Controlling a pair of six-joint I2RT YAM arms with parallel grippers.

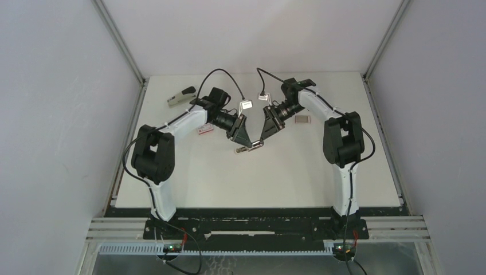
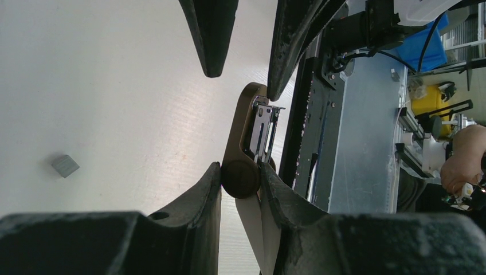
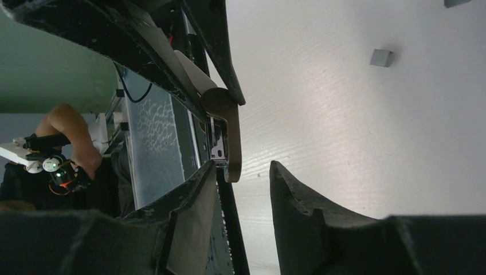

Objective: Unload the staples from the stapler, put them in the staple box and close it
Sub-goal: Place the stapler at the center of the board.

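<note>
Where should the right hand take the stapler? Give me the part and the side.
Take the stapler by its free front end. The left hand clamps the round hinge end, so that end is taken. Come end-on from the side opposite the left hand, with the open fingers of the right hand on either side of the narrow body.

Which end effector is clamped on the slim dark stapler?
The left end effector: its fingers pinch the slim dark stapler's rounded end. The right end effector stands open around the other end.
</note>
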